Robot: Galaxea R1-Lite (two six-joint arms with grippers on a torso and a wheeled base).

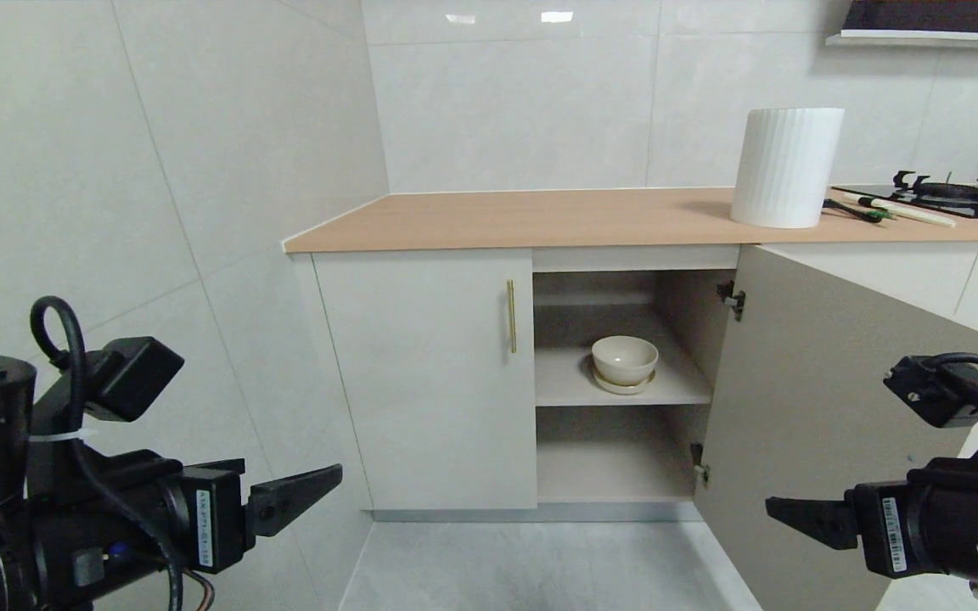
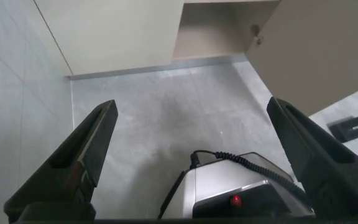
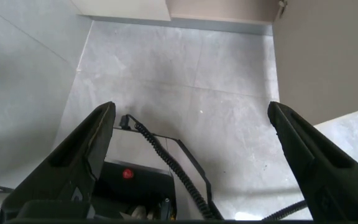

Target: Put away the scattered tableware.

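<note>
A cream bowl (image 1: 624,359) rests on a matching saucer (image 1: 622,385) on the upper shelf (image 1: 574,383) of the open cabinet. The cabinet's right door (image 1: 803,424) is swung wide open; the left door (image 1: 429,382) is closed. My left gripper (image 1: 306,492) (image 2: 191,155) hangs low at the left, open and holding nothing. My right gripper (image 1: 795,518) (image 3: 191,158) hangs low at the right beside the open door, open too and without load. Both are well away from the bowl.
On the wooden countertop (image 1: 540,216) stands a ribbed white cylinder (image 1: 786,165), with utensils (image 1: 888,208) and a gas hob (image 1: 947,191) to its right. The lower shelf (image 1: 608,471) is bare. Tiled wall at the left, grey floor (image 1: 531,564) below.
</note>
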